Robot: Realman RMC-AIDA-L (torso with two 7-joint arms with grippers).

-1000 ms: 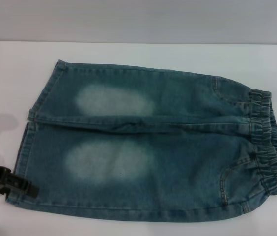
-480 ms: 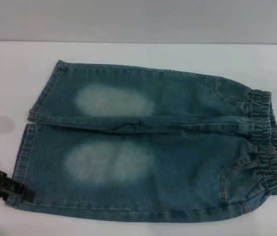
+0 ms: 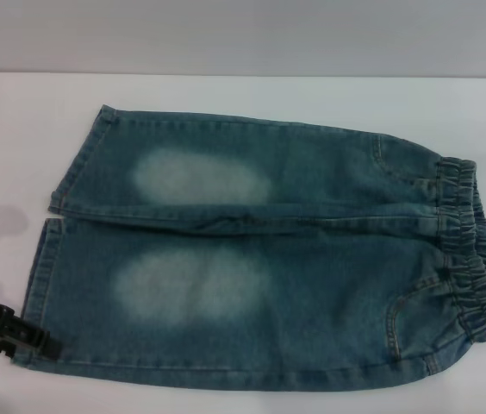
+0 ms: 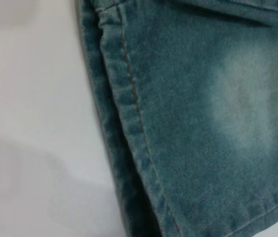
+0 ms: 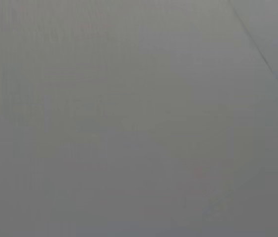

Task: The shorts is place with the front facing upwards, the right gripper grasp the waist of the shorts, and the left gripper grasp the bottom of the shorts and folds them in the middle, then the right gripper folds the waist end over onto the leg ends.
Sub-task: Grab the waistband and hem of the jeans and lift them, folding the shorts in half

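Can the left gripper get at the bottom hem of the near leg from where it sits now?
Probably yes. The left gripper sits at the near corner of the shorts, right by the bottom hem. Nothing lies between them, and the hem lies flat on the table.

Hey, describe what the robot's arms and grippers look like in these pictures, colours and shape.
Only the left gripper shows, at the head view's lower left edge: a black, blocky, segmented piece with glossy highlights, by the corner of the shorts. No cables or markings can be made out. The right gripper and both arms are out of view.
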